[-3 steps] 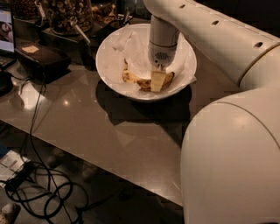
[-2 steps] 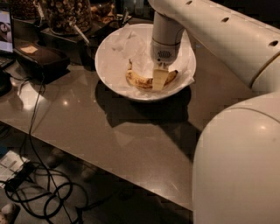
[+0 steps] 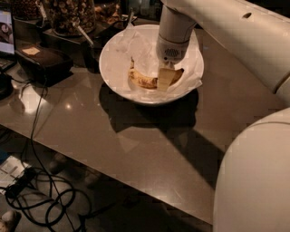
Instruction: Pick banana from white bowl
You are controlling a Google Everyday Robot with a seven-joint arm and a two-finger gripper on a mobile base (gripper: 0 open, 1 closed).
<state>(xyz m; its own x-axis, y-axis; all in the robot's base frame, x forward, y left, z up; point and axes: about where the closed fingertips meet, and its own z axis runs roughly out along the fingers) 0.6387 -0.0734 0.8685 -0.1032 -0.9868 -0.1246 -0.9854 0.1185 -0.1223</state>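
Note:
The banana (image 3: pixel 144 81), yellow with brown spots, lies curved in the white bowl (image 3: pixel 113 68), which is lined with crumpled white paper and stands at the back of the dark table. My gripper (image 3: pixel 165 78) points straight down into the bowl and sits at the banana's right half, covering part of it. The white wrist (image 3: pixel 174 34) rises above it. The banana's left end is in plain sight and its right end peeks out past the gripper.
Glass jars of nuts (image 3: pixel 68 13) stand behind the bowl at the back left. A black box (image 3: pixel 41 61) and a screen (image 3: pixel 5 27) are at the left. Cables (image 3: pixel 41 197) lie on the floor below the table's front edge. My own white body (image 3: pixel 253 181) fills the lower right.
The gripper has risen a little and is still at the banana. My white body at the lower right has moved a little to the right in view.

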